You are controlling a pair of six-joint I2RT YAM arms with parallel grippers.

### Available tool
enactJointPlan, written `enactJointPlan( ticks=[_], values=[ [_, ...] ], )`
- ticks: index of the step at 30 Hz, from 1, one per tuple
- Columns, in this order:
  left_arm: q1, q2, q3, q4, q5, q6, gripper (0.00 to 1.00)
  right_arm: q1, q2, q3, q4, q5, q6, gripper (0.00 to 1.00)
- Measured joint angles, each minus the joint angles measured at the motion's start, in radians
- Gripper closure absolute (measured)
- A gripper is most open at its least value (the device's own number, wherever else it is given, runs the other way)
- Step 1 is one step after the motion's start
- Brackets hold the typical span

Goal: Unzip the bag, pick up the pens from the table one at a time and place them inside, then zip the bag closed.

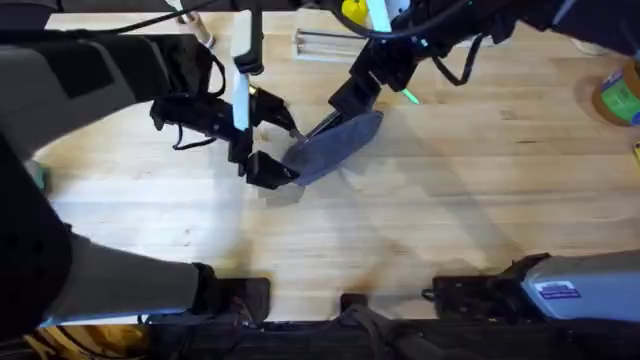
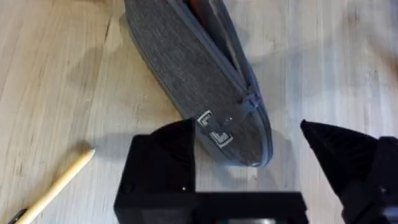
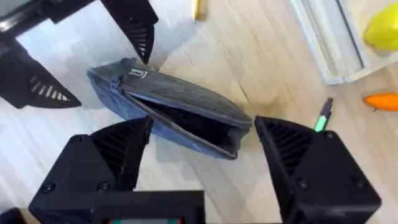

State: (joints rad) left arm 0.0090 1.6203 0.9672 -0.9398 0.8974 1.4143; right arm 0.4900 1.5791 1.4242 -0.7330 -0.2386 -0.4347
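One bag (image 1: pixel 335 146), mid-table (image 1: pixel 450 210), lying at a slant between my two grippers. Soft grey-blue fabric, so I judge it light and limp: it will fold or slide on the wood rather than resist a pull, and it needs pinning at one end while the other is worked. From the right wrist the zipper looks open along most of its length, the mouth gaping dark; the pull (image 2: pixel 239 112) sits near the rounded end by my left gripper.

Left gripper (image 1: pixel 262 163): fingers apart, straddling that rounded end, not clamped. Best hold here is the seam just beside the pull, since the fabric bunches there and gives something firm.

Right gripper (image 1: pixel 352 98): fingers spread wide over the far end, bag (image 3: pixel 171 112) lying between them, not closed on anything.

Pens: green one (image 3: pixel 323 116) lies just beside the bag's far end, near my right gripper; yellow one (image 2: pixel 59 183) lies on bare wood near my left. Both slim, rigid, likely to roll. Grip mid-shaft, across the axis.

An orange toy (image 3: pixel 382 101) lies beyond the green pen; ignore.
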Motion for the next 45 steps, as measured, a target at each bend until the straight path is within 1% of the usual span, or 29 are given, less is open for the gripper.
enactJointPlan(
  ticks=[6, 9, 11, 14, 15, 19, 23, 26, 27, 28, 30, 32, 33, 34, 36, 42, 45],
  values=[
    [0.002, -0.002, 0.000, -0.010, 0.000, 0.000, 0.006, 0.000, 0.000, 0.000, 0.000, 0.006, -0.103, 0.004],
    [0.021, -0.029, 0.004, -0.030, 0.000, 0.000, 0.006, 0.000, 0.000, 0.000, 0.000, 0.006, -0.188, 0.004],
    [0.046, -0.067, 0.015, -0.049, -0.001, 0.000, 0.006, 0.003, 0.000, 0.000, 0.000, 0.007, -0.253, 0.004],
    [0.096, -0.146, 0.041, -0.066, 0.000, 0.000, 0.006, 0.010, -0.005, 0.000, 0.000, 0.007, -0.368, 0.004],
    [0.148, -0.223, 0.058, -0.086, 0.000, 0.001, 0.006, 0.015, -0.015, 0.000, 0.010, 0.007, -0.513, 0.004],
    [0.208, -0.292, 0.061, -0.134, 0.000, 0.001, 0.006, 0.015, -0.019, 0.002, 0.029, 0.008, -0.720, 0.004],
    [0.238, -0.307, 0.061, -0.164, 0.000, 0.001, 0.006, 0.017, -0.019, 0.002, 0.015, 0.008, -0.823, 0.004],
    [0.245, -0.307, 0.061, -0.180, -0.001, 0.001, 0.006, 0.022, -0.019, 0.002, 0.015, 0.008, -0.856, 0.004],
    [0.245, -0.307, 0.061, -0.187, -0.001, 0.001, 0.006, 0.024, -0.019, 0.002, 0.016, 0.007, -0.868, 0.040],
    [0.245, -0.307, 0.061, -0.194, -0.002, 0.001, 0.006, 0.025, -0.018, 0.002, 0.017, 0.007, -0.875, 0.133],
    [0.245, -0.307, 0.061, -0.209, -0.005, 0.001, 0.006, 0.028, -0.019, 0.002, 0.016, 0.007, -0.881, 0.427],
    [0.245, -0.307, 0.061, -0.218, -0.009, 0.001, 0.006, 0.030, -0.019, 0.002, 0.006, 0.008, -0.883, 0.692],
    [0.245, -0.307, 0.061, -0.224, -0.011, 0.001, 0.006, 0.031, -0.019, 0.002, -0.003, 0.008, -0.884, 0.840],
    [0.245, -0.309, 0.061, -0.230, -0.014, 0.001, 0.006, 0.031, -0.019, 0.002, -0.008, 0.009, -0.883, 0.935],
    [0.245, -0.322, 0.061, -0.238, -0.029, 0.001, 0.006, 0.031, -0.019, 0.002, -0.016, 0.010, -0.886, 0.964],
    [0.245, -0.421, 0.061, -0.243, -0.061, 0.001, 0.006, 0.029, -0.011, 0.002, -0.047, 0.007, -0.891, 0.966],
    [0.245, -0.476, 0.061, -0.252, -0.087, 0.001, 0.006, 0.026, 0.021, 0.002, -0.053, -0.017, -0.894, 0.966]
  ],
)
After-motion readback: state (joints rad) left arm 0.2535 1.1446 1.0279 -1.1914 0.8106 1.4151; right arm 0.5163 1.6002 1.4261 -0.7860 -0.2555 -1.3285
